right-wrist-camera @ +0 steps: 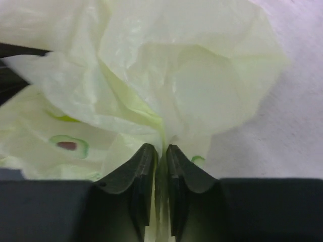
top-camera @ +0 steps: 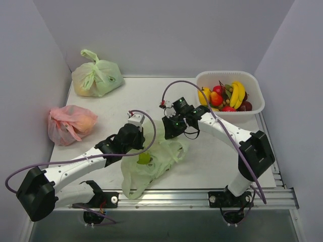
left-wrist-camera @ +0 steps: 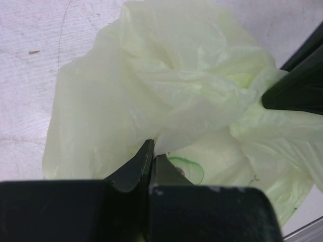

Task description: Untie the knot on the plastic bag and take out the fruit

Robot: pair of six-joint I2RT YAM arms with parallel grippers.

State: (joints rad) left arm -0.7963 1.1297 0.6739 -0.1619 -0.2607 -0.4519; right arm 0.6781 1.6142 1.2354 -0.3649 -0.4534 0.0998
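**Left hand [top-camera: 143, 143] clamped on the plastic bag [top-camera: 151, 170], right hand slightly open around it**

From above, the two hands meet over the middle of the counter [top-camera: 212, 156], the left reaching in from the lower left and the right from the lower right. The left has its fingers pressed together on the upper edge of the pale-green bag; the right's are slightly apart, with film between them. The bag lies crumpled and slack at lower centre, trailing toward the near edge of the counter. A brighter green round shape [top-camera: 144, 158] shows through its film just below the left hand. The knot cannot be made out. At upper right a white basket [top-camera: 229, 113] holds the fruit [top-camera: 236, 94]: yellow bananas and red pieces among them. A second plump green bag [top-camera: 97, 78] sits at upper left, and a pink-red bag [top-camera: 70, 123] lies at the left edge.

In the left wrist view, the dark fingers close to a point at lower centre, nipping a fold of film. The bag fills most of the frame, and a printed green oval [left-wrist-camera: 186, 169] sits just right of the tips. At the right edge a black part of the right hand presses into the gathered plastic.

In the right wrist view, the two fingers stand nearly touching at lower centre, with a thin strip of film running down between them. The bag billows above them, and a green oval print with a dark centre [right-wrist-camera: 68, 145] shows at the left.
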